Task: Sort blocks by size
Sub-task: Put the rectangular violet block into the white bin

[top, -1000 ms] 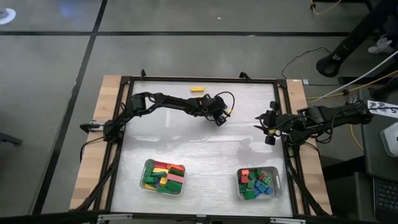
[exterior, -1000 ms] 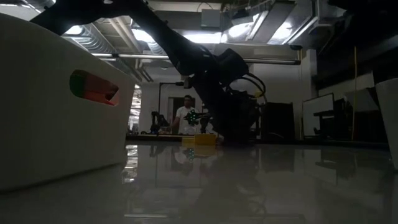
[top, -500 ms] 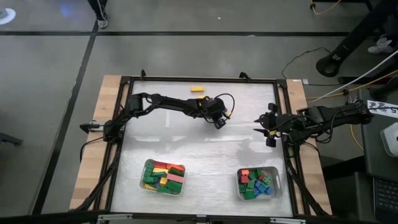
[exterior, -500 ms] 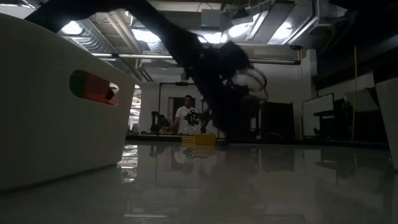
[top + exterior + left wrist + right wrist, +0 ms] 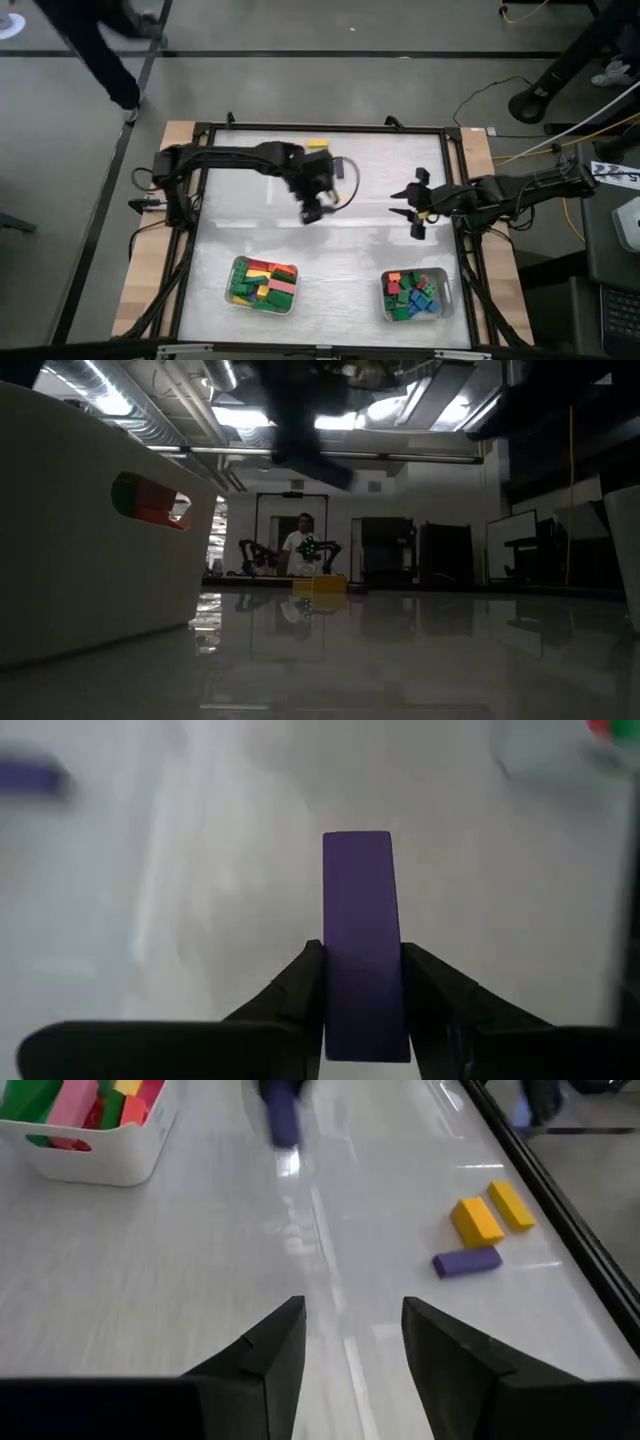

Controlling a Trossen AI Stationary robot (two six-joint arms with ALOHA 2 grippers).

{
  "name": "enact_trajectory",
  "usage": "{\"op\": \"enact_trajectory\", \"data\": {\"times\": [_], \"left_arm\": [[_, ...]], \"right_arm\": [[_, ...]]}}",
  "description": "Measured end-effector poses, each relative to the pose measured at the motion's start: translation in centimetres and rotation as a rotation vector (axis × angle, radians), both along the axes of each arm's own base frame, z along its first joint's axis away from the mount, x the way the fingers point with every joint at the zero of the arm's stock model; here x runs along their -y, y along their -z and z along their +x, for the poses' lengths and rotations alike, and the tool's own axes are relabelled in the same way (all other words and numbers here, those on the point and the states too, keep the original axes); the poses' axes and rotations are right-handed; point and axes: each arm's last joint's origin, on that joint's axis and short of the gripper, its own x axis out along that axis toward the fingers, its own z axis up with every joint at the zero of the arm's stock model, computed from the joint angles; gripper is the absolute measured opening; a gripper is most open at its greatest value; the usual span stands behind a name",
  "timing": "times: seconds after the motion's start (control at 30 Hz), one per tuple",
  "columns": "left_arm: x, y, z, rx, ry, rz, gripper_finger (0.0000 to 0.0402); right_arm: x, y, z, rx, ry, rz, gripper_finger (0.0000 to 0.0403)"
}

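1. Nearest, at the table's front edge: two trays, both well filled. The left tray [image 5: 236, 296] holds green, yellow, red and pink blocks that look like the long kind. The right tray [image 5: 445, 300] holds green, blue, red and orange blocks that look short and squarish. Judgement: most of the sorting is done.
2. Mid-table, left side: the left gripper [image 5: 360, 960] hangs above the bare surface, between the far edge and the left tray. Its jaws are clamped on the sides of a long purple block [image 5: 358, 890], which is held off the table. Judgement: one carry is in hand, and by its shape the block belongs in the left tray.
3. Mid-table, right side: the right gripper [image 5: 415, 202] hovers over bare table with jaws spread apart and nothing between them. The right wrist view confirms the gap is empty.
4. Far side: loose pieces are left. The right wrist view shows two yellow blocks [image 5: 478, 1220] side by side and a second purple block [image 5: 466, 1262] just beside them. The high view shows only one yellow piece, near the far rail.
5. Estimate: late stage. What remains is dropping off the held block, then about three more picks, as far as can be seen.
6. Beyond the table: a person [image 5: 300, 545] stands in the room behind.
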Motion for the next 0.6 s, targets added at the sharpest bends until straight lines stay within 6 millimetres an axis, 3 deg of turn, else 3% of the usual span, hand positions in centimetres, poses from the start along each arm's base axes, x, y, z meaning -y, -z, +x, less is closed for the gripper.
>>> {"op": "enact_trajectory", "data": {"times": [0.2,0.4,0.6], "left_arm": [[5.5,-3.2,-5.1,-0.223,0.040,-0.090,0.0102],[11.8,-3.5,-7.1,-0.334,0.065,-0.099,0.0099],[17.2,-3.2,-8.9,-0.362,0.014,-0.015,0.0103]], "right_arm": [[-0.6,1.3,3.1,-0.006,0.028,-0.025,0.0168],[-0.7,3.2,7.1,0.039,0.127,-0.074,0.0168],[1.0,5.4,10.5,0.044,0.103,0.019,0.0168]]}}
